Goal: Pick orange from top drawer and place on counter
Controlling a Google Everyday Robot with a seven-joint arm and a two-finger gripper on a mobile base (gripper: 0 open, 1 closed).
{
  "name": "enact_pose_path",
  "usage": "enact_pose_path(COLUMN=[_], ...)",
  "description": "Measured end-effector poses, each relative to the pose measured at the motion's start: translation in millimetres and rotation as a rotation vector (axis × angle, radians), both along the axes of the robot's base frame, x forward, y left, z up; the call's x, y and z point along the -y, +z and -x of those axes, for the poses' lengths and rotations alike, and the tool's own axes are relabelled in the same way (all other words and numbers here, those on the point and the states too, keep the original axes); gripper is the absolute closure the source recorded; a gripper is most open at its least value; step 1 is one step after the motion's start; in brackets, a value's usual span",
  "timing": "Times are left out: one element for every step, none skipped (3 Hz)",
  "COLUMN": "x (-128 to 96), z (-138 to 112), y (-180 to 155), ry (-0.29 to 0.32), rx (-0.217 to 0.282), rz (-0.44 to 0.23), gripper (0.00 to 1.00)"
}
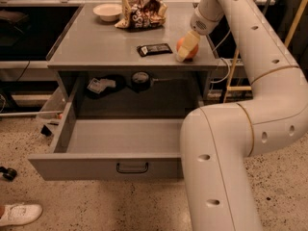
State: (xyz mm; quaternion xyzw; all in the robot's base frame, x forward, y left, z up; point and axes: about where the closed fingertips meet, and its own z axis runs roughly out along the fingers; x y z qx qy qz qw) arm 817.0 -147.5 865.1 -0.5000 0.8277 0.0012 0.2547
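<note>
Hovering at the right front corner of the counter point(96, 47), my gripper point(186, 51) straddles the orange point(193, 51), clamped or slack I cannot tell; smooth, firm, light and roll-prone, it wants holding across its widest middle.

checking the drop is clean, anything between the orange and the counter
Nothing visible does. The gripper is over the orange at the right front corner of the counter; the black packet lies apart, to its left.
</note>
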Motion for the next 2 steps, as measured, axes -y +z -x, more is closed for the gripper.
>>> enact_pose_path(x=[16,38], z=[6,27], y=[51,106], ry=[-0.106,-0.225], rx=[0.059,0.099], rz=[0.048,0.128], gripper=[0.00,0.00])
